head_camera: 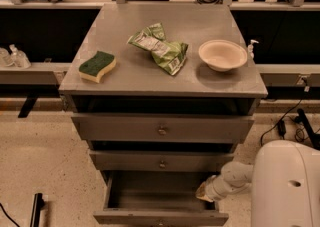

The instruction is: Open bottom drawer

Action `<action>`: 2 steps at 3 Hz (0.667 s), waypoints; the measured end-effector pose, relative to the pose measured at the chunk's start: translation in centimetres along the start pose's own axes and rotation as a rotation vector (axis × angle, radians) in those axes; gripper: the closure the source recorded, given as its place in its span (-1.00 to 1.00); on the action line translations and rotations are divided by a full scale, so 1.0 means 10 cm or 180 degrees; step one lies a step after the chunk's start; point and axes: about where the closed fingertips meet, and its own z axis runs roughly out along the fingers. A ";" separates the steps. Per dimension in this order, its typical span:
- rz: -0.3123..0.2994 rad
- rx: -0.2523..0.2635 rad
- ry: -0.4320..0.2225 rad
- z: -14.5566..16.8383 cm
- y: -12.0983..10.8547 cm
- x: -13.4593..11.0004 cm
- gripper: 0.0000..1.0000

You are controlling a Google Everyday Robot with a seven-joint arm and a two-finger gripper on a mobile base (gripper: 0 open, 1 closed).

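Far L, you've got a couple of small clear bottles [15,57] on the low ledge beside the cabinet, and a dark bar-like object [37,207] on the floor below, near the frame's bottom edge.

On the grey cabinet top [165,18], L to R: a green/yellow sponge [97,66] near the front-L corner, a crumpled green snack bag [161,47] about centre, and a pale bowl [222,54] to the R, upright. All three are apart from each other. Just past the top's R edge sits a small pump bottle [251,47].

Below the top, the top drawer [125,128] and the middle drawer [125,161] both look partly open, each w/ a small round knob at centre.

The bottom drawer [150,216] is lowest in the stack, at the frame's bottom edge. It's pulled out toward you, plain grey box interior showing.

The gripper [204,191] is at the drawer's R side wall, reaching in from the R on a white arm [232,178]. It's clenched, but you can't tell whether it touches the wall.

Far R: the robot's white body [287,186] at bottom-R, and black cables [287,123] on the floor behind it.
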 end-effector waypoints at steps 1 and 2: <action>0.0000 0.0019 -0.0003 0.01 -0.04 0.00 1.00; -0.0030 -0.0067 -0.0004 0.14 0.00 -0.07 1.00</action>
